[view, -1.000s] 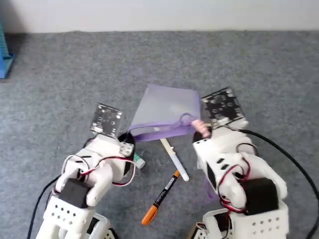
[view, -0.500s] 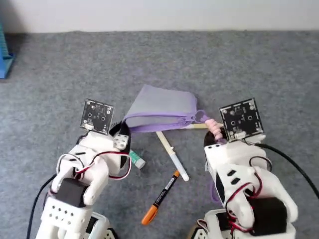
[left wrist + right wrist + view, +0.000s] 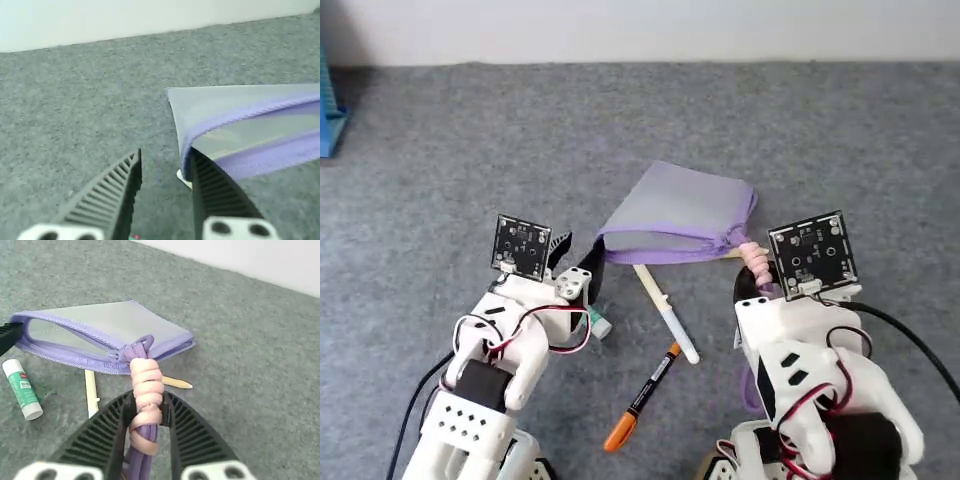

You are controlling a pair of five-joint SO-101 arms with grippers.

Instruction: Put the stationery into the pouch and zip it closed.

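Note:
The purple pouch (image 3: 678, 213) lies mid-table, its zip open along the near edge (image 3: 75, 340). My right gripper (image 3: 752, 278) is shut on the pink coiled strap (image 3: 147, 382) tied to the zip pull. My left gripper (image 3: 165, 167) stands open at the pouch's other corner (image 3: 185, 150), one finger (image 3: 212, 192) right beside it; in the high view that gripper (image 3: 582, 275) is just left of the pouch. On the carpet nearer the arms lie a white pen (image 3: 666, 312), an orange marker (image 3: 640, 398) and a glue stick (image 3: 598, 322). A pencil (image 3: 175, 382) pokes out from under the pouch.
Grey carpet covers the table, with free room beyond the pouch and at both sides. A blue object (image 3: 328, 110) sits at the far left edge. A white wall bounds the back.
The pouch has slid to the right and a little away, drawn by the strap in my right gripper. My left arm followed it slightly to the right.

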